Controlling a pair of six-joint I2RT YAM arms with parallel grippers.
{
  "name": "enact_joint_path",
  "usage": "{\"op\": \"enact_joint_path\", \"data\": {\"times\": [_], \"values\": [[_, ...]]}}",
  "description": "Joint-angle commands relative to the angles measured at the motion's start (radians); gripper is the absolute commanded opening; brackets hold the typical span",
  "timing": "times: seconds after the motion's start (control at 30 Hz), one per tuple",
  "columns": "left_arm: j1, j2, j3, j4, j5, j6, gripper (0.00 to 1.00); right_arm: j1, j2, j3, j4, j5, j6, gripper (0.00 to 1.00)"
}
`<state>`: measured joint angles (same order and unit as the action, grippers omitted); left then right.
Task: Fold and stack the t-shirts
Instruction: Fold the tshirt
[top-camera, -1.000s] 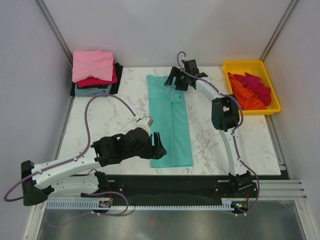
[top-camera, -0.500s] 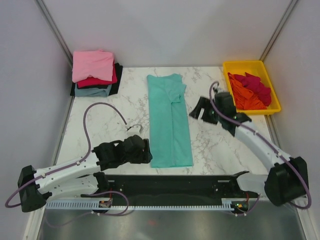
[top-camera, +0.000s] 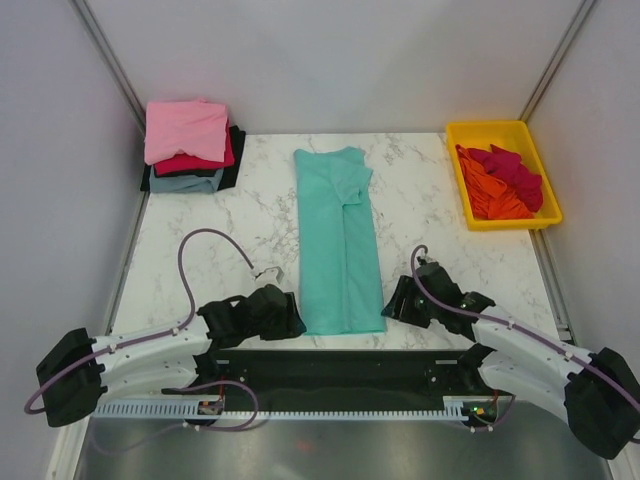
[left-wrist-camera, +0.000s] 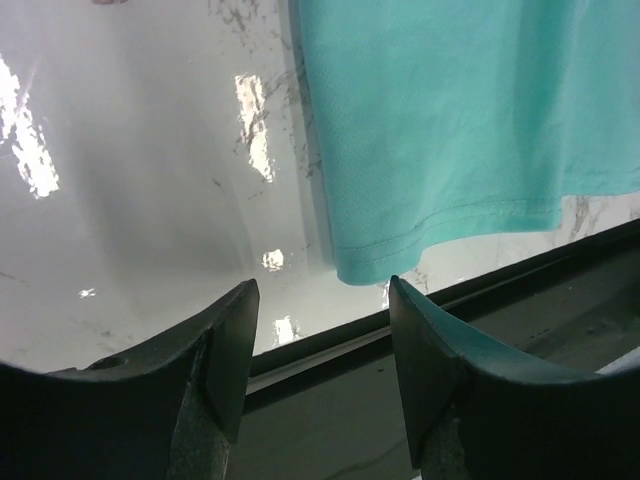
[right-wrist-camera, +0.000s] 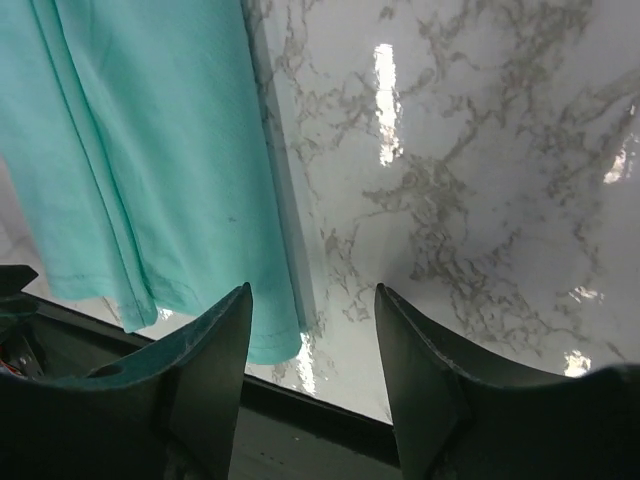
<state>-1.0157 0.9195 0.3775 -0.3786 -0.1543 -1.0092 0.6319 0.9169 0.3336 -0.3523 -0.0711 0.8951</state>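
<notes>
A teal-green t-shirt (top-camera: 340, 240) lies in a long narrow strip down the middle of the marble table, its hem at the near edge (left-wrist-camera: 450, 215) (right-wrist-camera: 150, 200). My left gripper (top-camera: 292, 318) sits low at the hem's left corner, open, nothing between its fingers (left-wrist-camera: 225, 345). Open too and empty, my right gripper (top-camera: 397, 303) rests at the hem's right corner, its fingers (right-wrist-camera: 420, 360) astride it. Folded t-shirts (top-camera: 188, 145), pink on top of crimson, grey-blue and black, are stacked at the back left.
A yellow tray (top-camera: 478, 130) at the back right holds crumpled red and orange shirts (top-camera: 505, 180). The table's near edge and a black rail (top-camera: 340, 368) run just below both grippers. White walls close in the back and sides.
The right arm swept from the shirt's collar end down to the near edge beside the hem, its jaws narrowing. The left gripper dropped toward the near edge, closing a little.
</notes>
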Motion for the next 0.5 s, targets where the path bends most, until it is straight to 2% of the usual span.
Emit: {"op": "enact_joint_path", "data": {"times": [0.0, 0.3, 0.47], "values": [[0.006, 0.01, -0.005, 0.104, -0.013, -0.048, 0.62, 0.008, 0.076, 0.007, 0.024, -0.012, -0.001, 0.61], [0.025, 0.054, -0.052, 0.177, 0.016, -0.054, 0.62, 0.075, 0.062, -0.074, 0.09, -0.059, 0.065, 0.61], [0.025, 0.108, -0.083, 0.268, 0.07, -0.077, 0.56, 0.109, 0.08, -0.087, 0.096, -0.047, 0.088, 0.54]]}}
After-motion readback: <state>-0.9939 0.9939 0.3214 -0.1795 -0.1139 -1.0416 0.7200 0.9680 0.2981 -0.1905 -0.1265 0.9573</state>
